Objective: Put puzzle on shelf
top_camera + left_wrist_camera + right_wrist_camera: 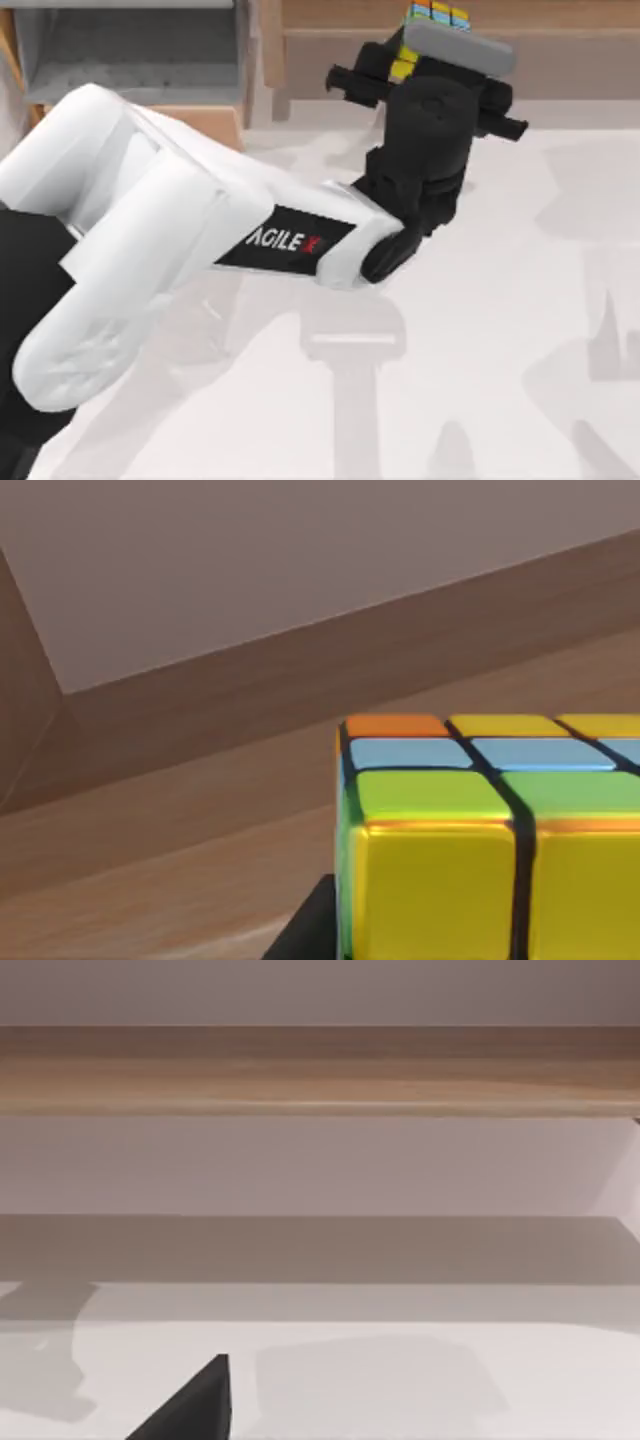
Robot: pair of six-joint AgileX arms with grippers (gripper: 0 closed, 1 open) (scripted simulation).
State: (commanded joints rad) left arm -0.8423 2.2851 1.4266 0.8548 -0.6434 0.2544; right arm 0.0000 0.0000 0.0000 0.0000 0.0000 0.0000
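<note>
The puzzle (437, 13), a small cube with yellow, blue, green and orange squares, is at the top view's far middle, over the shelf (580, 60). My left arm reaches across the table to it, and my left gripper (428, 40) is shut on the cube. The left wrist view shows the puzzle (480, 860) close up above the brown board of the shelf (180, 820), with a dark fingertip (305, 932) beside it. In the right wrist view the shelf's long wooden front edge (320, 1070) runs across, far from a black fingertip (190, 1405) of my right gripper.
A grey-lined box with a wooden front (130, 50) stands at the back left, next to the shelf. The white table (500, 300) stretches in front of the shelf, crossed by arm shadows.
</note>
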